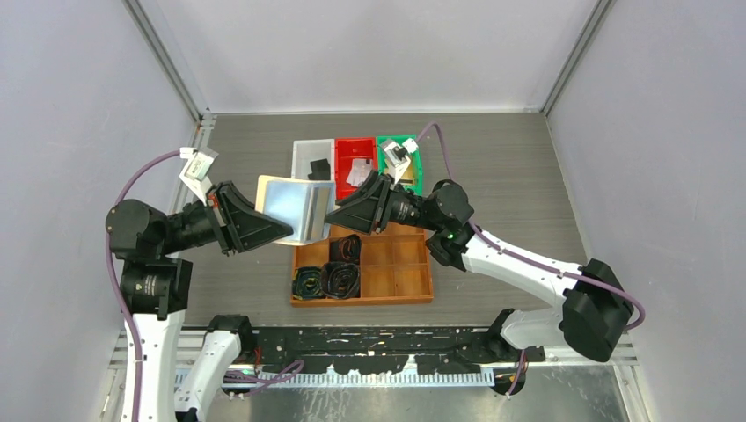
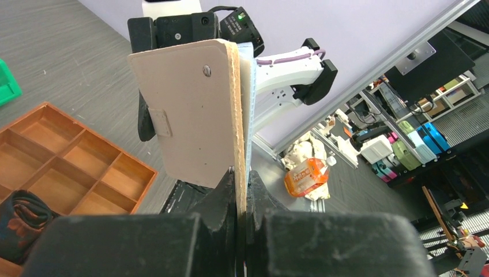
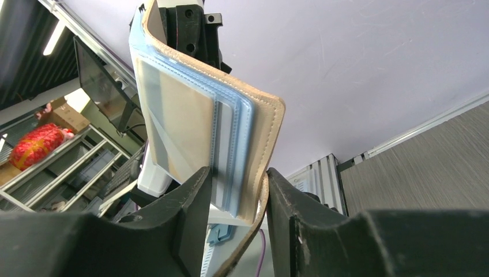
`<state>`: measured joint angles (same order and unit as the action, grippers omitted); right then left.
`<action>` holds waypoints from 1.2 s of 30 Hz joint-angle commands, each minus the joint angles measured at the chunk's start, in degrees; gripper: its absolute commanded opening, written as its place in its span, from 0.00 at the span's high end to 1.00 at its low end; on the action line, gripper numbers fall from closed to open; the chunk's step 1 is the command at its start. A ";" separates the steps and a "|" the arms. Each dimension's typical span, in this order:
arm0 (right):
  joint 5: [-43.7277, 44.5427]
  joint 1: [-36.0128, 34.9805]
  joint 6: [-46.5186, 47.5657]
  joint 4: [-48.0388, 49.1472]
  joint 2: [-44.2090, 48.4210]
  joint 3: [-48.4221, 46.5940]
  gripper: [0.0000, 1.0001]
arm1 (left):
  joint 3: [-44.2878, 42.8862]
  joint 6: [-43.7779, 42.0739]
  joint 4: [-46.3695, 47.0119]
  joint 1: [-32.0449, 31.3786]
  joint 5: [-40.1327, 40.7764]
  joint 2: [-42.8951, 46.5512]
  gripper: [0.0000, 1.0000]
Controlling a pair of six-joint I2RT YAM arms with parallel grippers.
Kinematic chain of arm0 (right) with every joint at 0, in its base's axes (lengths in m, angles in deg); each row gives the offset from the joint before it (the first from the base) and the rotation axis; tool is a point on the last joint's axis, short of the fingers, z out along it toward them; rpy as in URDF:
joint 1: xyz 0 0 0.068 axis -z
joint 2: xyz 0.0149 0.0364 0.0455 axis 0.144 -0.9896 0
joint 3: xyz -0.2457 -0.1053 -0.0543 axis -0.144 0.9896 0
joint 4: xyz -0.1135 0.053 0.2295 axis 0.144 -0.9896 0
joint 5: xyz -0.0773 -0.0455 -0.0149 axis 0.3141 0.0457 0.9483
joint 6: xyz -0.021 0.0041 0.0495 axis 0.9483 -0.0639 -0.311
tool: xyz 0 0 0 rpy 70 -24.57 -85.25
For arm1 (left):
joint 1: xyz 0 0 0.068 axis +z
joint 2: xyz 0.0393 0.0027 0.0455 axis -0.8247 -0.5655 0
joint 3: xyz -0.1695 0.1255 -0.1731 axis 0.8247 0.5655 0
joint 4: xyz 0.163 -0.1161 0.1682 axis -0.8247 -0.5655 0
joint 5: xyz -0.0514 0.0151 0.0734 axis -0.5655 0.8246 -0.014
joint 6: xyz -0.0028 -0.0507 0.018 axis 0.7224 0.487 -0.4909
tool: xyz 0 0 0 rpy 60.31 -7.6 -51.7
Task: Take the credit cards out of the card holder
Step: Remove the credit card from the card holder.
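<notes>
The tan card holder [image 1: 295, 209] hangs in the air above the wooden tray, held between both arms with its silvery pale blue pockets facing up. My left gripper [image 1: 286, 233] is shut on its left cover edge; the left wrist view shows the tan cover [image 2: 190, 109], its strap tab [image 2: 161, 122] and my left gripper [image 2: 242, 184] pinching it. My right gripper [image 1: 330, 215] is part open around the right side; in the right wrist view the pocket leaves and cover [image 3: 190, 115] sit between my right gripper's [image 3: 237, 190] jaws. A tan rectangle shows inside the front pocket [image 3: 179, 112]; I cannot tell if it is a card.
A wooden divided tray [image 1: 387, 264] lies below the holder, with dark coiled belts [image 1: 330, 277] in its left compartments. White [image 1: 303, 154], red [image 1: 354, 145] and green [image 1: 412, 167] bins stand behind it, each with small flat items inside. The tray also shows in the left wrist view [image 2: 57, 167].
</notes>
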<state>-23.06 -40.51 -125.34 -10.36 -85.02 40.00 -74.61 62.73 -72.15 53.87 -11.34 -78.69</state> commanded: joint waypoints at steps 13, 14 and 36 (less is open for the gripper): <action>0.83 -0.60 0.69 6.59 1.58 1.55 0.58 | -3.18 1.95 4.79 0.01 -1.01 -0.95 1.00; 0.90 -0.55 0.68 6.46 1.62 1.59 0.58 | -3.28 2.07 4.89 0.01 -1.00 -0.94 1.00; 2.37 -1.17 5.29 2.62 2.17 1.43 0.56 | -3.56 2.56 5.31 0.01 -0.93 -0.76 1.00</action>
<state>-21.88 -41.39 -122.54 -8.94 -85.26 41.91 -75.79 64.59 -70.64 53.87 -12.09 -79.57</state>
